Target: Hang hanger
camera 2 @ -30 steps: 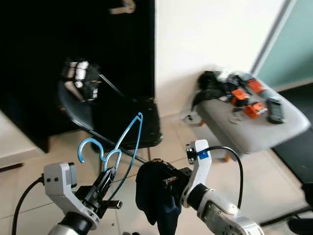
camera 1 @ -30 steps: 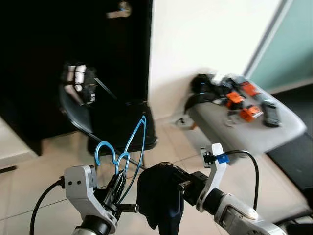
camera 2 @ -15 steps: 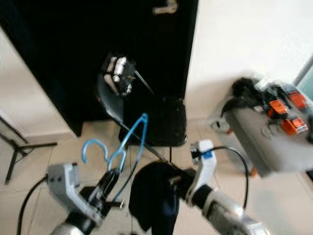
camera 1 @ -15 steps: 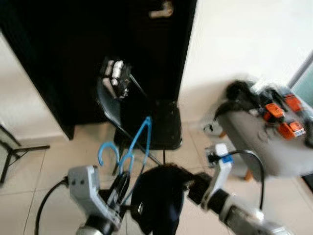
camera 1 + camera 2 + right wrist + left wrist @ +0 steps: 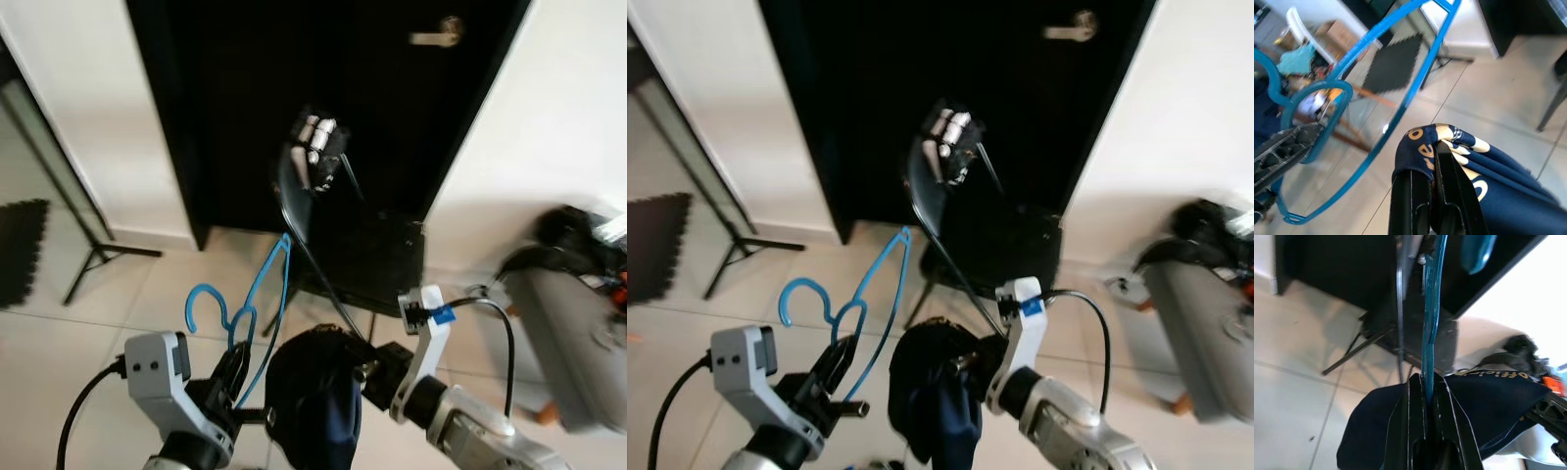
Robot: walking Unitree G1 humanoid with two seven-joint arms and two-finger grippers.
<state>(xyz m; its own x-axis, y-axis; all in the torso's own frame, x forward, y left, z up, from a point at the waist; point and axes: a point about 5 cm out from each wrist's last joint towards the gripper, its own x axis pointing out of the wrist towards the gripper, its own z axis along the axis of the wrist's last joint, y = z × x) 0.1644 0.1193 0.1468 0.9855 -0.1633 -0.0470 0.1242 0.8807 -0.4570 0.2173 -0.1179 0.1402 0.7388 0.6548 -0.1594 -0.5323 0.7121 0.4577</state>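
Gripping a thin blue hanger, left gripper clamped, right gripper pinching navy garment.

one blue hanger, one navy garment, one black chair

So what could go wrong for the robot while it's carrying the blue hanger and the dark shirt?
The left gripper pinches the blue hanger by one thin edge, so it might twist or slip out. The right gripper holds just a fold of the navy shirt, which droops and could slide free. The black folding chair stands right ahead, so the hanger might snag on it.
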